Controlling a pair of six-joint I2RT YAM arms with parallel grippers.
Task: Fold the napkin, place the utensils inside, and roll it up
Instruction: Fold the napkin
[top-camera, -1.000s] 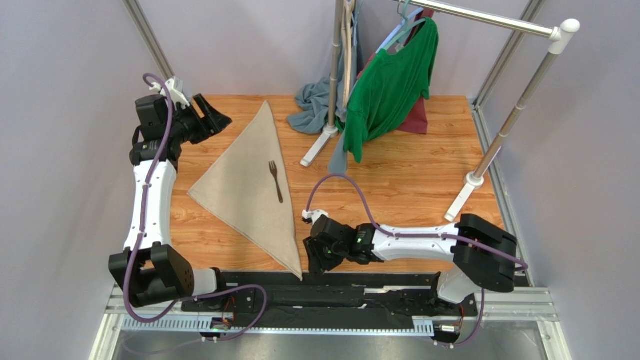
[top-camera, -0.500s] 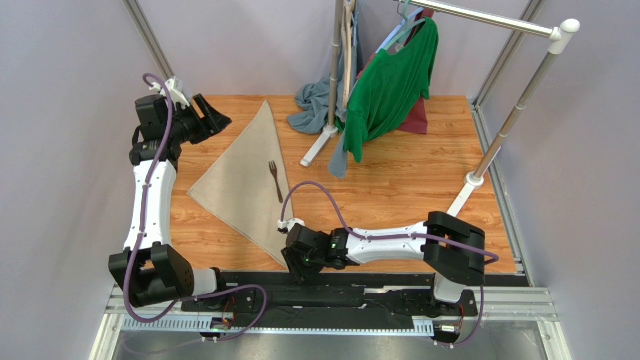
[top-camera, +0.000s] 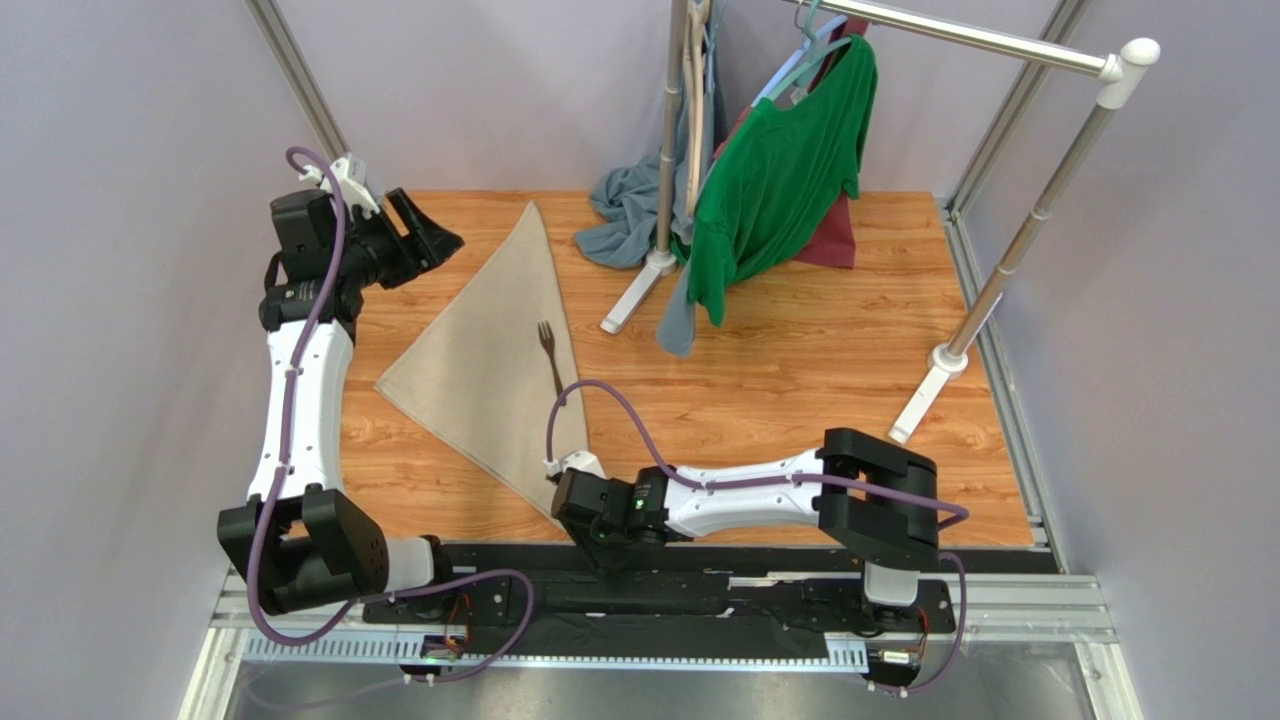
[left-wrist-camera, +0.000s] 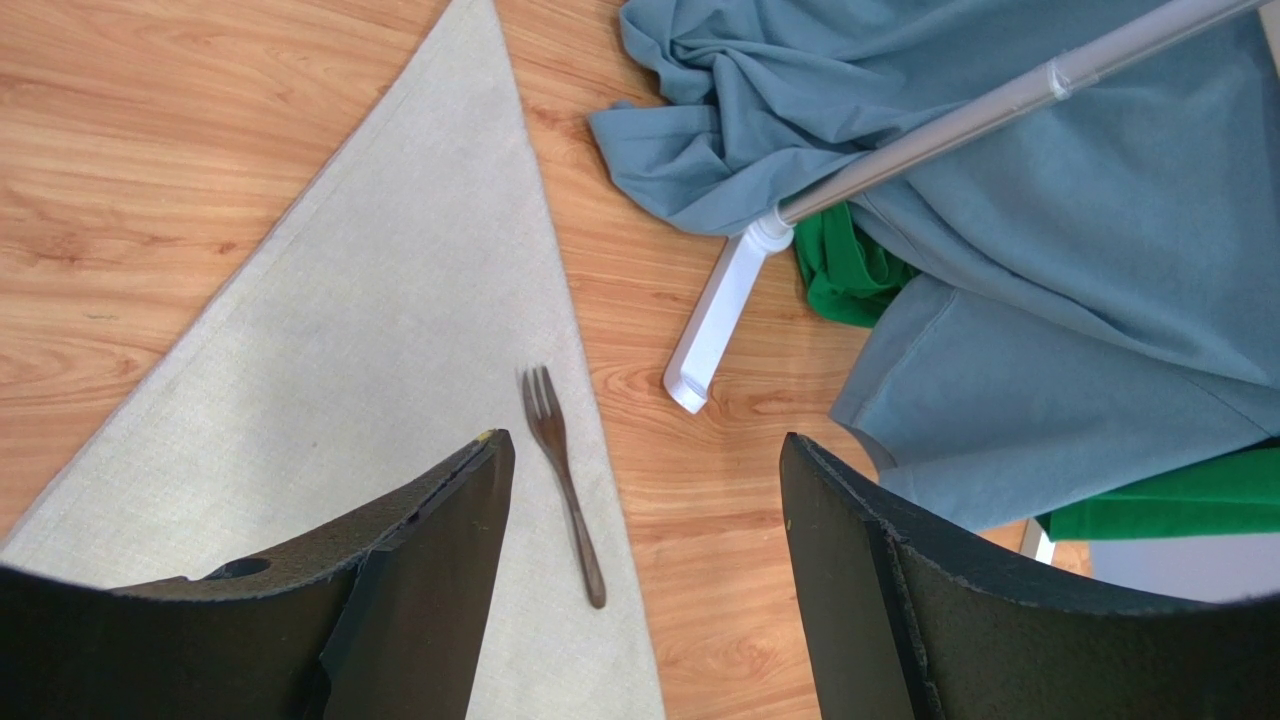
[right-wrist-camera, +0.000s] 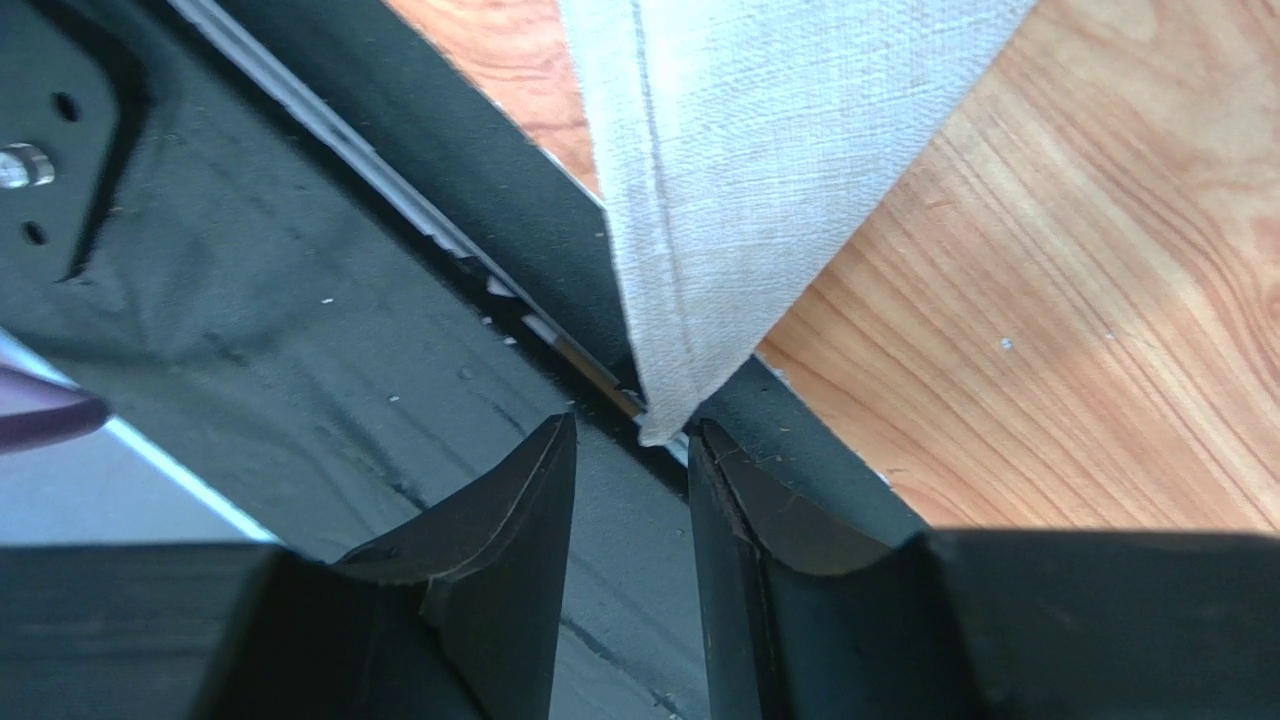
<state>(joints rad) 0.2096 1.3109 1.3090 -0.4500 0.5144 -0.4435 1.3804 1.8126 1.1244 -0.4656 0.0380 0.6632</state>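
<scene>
Pretty clearly a robotics lab cell, not anyone's home. The wood-look table (top-camera: 812, 375) is boxed in by plain grey walls (top-camera: 135, 300) with metal frame posts (top-camera: 298, 75) running up the corners. At 6 o'clock there's a slotted aluminium rail (top-camera: 601, 648) and a black plate (top-camera: 706, 578), with the left arm (top-camera: 293, 405) bolted on at 7 and the right arm (top-camera: 751, 488) at 5. The rack (top-camera: 1037, 225) with a green shirt (top-camera: 781, 165) up at 1 o'clock looks like a test prop.
</scene>
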